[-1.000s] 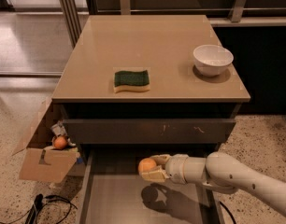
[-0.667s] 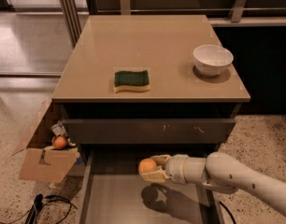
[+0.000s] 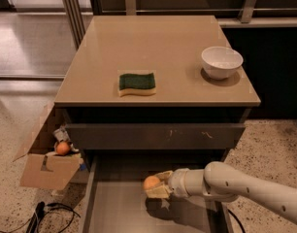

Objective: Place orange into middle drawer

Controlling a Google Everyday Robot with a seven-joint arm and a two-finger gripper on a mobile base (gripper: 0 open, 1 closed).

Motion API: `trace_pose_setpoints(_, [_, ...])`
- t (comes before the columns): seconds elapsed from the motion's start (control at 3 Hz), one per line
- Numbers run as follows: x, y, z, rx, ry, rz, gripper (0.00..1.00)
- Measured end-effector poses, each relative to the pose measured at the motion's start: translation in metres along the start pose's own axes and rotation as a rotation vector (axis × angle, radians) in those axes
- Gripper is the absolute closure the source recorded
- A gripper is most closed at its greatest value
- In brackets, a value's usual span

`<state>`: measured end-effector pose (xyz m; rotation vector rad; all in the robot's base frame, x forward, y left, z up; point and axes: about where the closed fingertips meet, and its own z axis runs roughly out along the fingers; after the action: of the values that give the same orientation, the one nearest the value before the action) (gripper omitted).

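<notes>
A single camera looks down from high in front of the counter (image 3: 177,47), facing its drawer side and tilted steeply. It stands at middling range. The whole countertop fills the upper centre of the frame, and the open middle drawer (image 3: 114,210) fills the lower centre, cut by the bottom edge. The arm (image 3: 255,191) enters from the lower right. Its claw (image 3: 157,187), clasping the orange (image 3: 151,182), sits at lower centre over the drawer floor.

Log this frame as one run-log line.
gripper: shut on orange | position: over open middle drawer | orange: not yet released
</notes>
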<state>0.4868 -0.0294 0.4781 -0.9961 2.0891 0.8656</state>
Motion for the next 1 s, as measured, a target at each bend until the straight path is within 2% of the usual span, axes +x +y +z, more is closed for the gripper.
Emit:
trace_pose_setpoints(0.33, [0.044, -0.011, 0.011, 0.026, 0.062, 0.033, 1.00])
trace_pose_setpoints(0.67, [0.065, -0.018, 0.013, 0.049, 0.078, 0.049, 1.00])
trace_pose_setpoints(1.0, [0.075, -0.022, 0.015, 0.069, 0.072, 0.058, 1.00])
